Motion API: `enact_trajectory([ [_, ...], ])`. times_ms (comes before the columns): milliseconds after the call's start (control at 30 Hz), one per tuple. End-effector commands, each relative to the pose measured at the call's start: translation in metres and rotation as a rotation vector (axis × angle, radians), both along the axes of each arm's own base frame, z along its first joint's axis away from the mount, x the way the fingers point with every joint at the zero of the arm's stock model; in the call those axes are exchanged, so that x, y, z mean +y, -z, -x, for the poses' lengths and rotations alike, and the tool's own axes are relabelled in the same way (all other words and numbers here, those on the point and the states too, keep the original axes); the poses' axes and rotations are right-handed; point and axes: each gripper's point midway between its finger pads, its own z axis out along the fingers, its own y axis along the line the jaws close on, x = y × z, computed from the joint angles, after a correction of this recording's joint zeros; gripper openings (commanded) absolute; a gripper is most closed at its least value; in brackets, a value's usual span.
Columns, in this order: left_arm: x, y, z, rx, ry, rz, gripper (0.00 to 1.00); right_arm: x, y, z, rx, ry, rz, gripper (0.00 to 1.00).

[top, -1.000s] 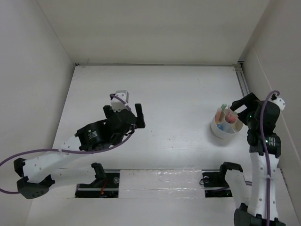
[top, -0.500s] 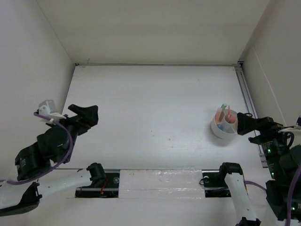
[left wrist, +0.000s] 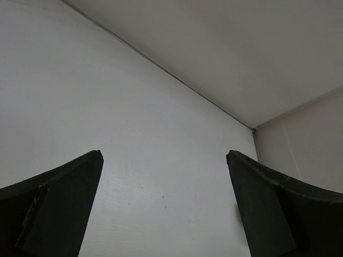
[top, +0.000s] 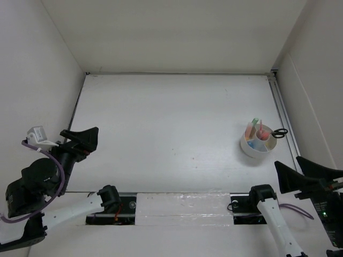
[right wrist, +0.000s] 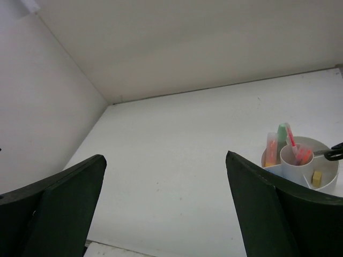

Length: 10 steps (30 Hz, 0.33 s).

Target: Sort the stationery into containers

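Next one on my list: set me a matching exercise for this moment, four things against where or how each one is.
Things:
1. scissors
2. mint-green marker
3. pink pens
4. left gripper

Places or states:
A. fingers open, nothing between them
B. in the middle compartment of the white cup
C. black handles sticking out over the cup's rim
D. standing in an outer compartment

Pairs: 1-C, 2-D, 3-B, 4-A

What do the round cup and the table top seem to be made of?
The cup: probably plastic, smooth white, thin moulded dividers inside. The table: perhaps painted or laminated board, matt white with faint streaks; hard to tell.
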Motion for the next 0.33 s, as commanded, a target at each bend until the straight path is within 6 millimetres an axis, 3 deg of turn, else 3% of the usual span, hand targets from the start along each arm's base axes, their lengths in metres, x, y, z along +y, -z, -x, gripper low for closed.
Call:
enact_trajectory([
  [0,0.01,-0.003,0.005,-0.021,-0.005,0.05,1.0,-0.012,-0.001,0.004,-0.002,0.044,0.012,1.0],
  [300,0.02,-0.003,0.012,-0.041,0.015,0.098,1.0,-0.015,-0.003,0.005,-0.011,0.039,0.007,1.0],
])
